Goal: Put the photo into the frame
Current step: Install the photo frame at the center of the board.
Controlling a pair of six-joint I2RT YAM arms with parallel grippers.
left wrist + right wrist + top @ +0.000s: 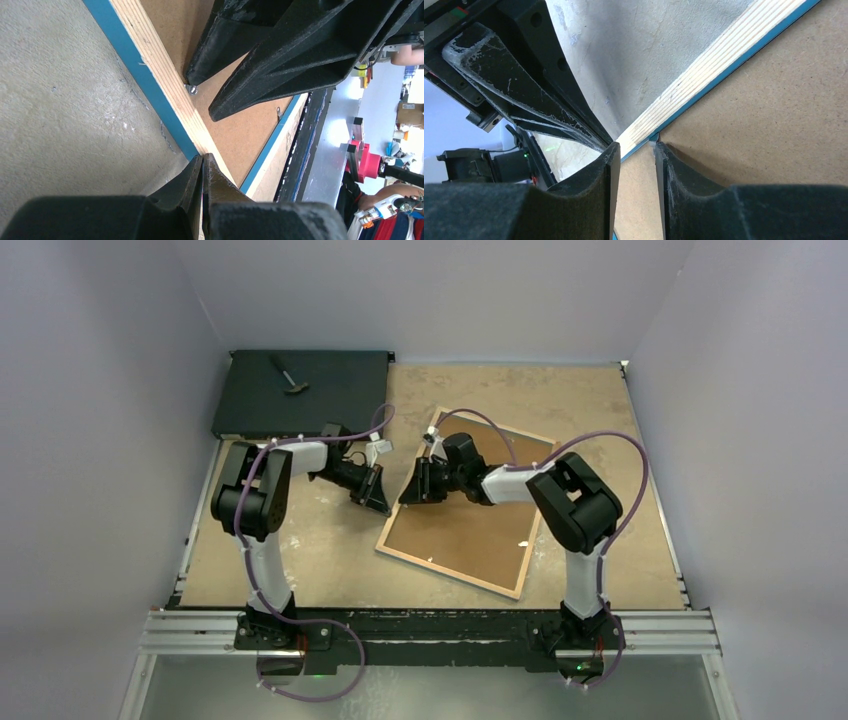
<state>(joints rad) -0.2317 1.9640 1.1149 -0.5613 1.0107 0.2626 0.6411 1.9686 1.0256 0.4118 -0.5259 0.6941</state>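
The frame point(450, 574) lies back up on the table, bare wood rail point(167, 85) with blue side faces, a brown backing panel point(470, 530) set inside it. The photo is out of view. My left gripper point(381, 503) is shut, its tip point(203, 157) against the frame's left rail near a corner, nothing seen between the jaws. My right gripper point(408, 485) reaches over the same rail point(709, 72). Its fingers point(634, 147) stand partly apart, one over the rail, the other on the panel point(774, 110) beside a small metal tab point(192, 89).
A flat black box point(300, 390) sits at the back left with a small tool point(291, 381) lying on it. Grey walls close the table on the left, back and right. The black base rail point(430, 625) runs along the near edge.
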